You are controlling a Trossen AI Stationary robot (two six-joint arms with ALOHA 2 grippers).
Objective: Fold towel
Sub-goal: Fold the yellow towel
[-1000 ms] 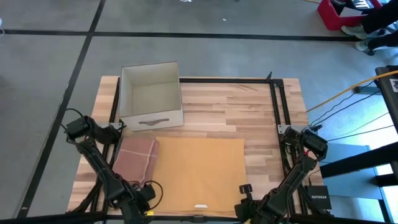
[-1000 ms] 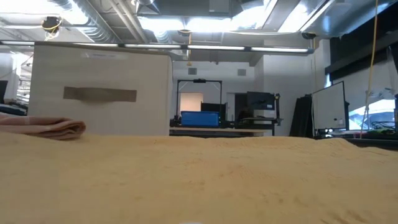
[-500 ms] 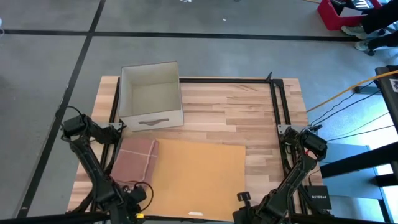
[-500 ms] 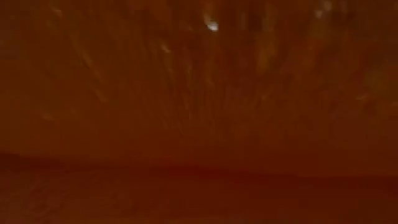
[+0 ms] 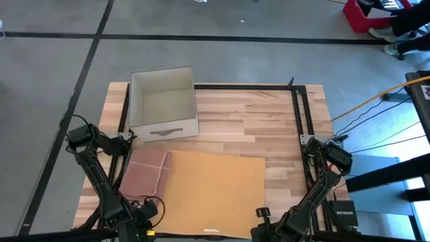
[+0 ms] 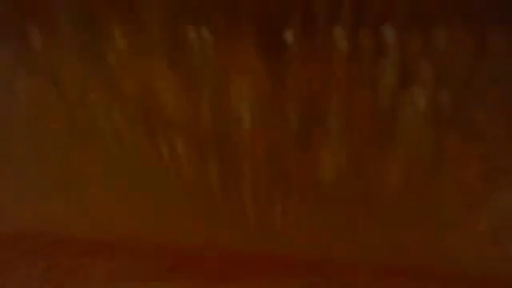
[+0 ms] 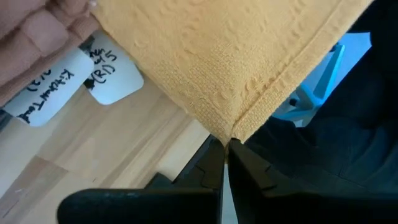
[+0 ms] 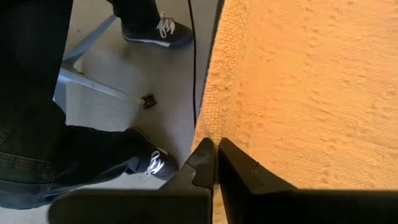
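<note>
Now both grippers, left gripper (image 7: pixel 226 144) and right gripper (image 8: pixel 216 151), pinch the yellow towel's (image 5: pixel 211 191) near corners; next, let go of them.

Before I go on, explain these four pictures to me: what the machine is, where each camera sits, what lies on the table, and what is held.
This is a robot with two dark arms at a wooden table. One camera looks straight down from above. One sits at table height, and orange cloth fills its whole picture. One rides on each wrist. On the table lie a spread yellow-orange towel, a folded pink cloth beside it, and an open white box farther back. The left claw is shut on one near corner of the towel. The right claw is shut on the towel's edge at the other near corner. Beyond the table edge, the right wrist camera shows a person's legs and shoes.
</note>
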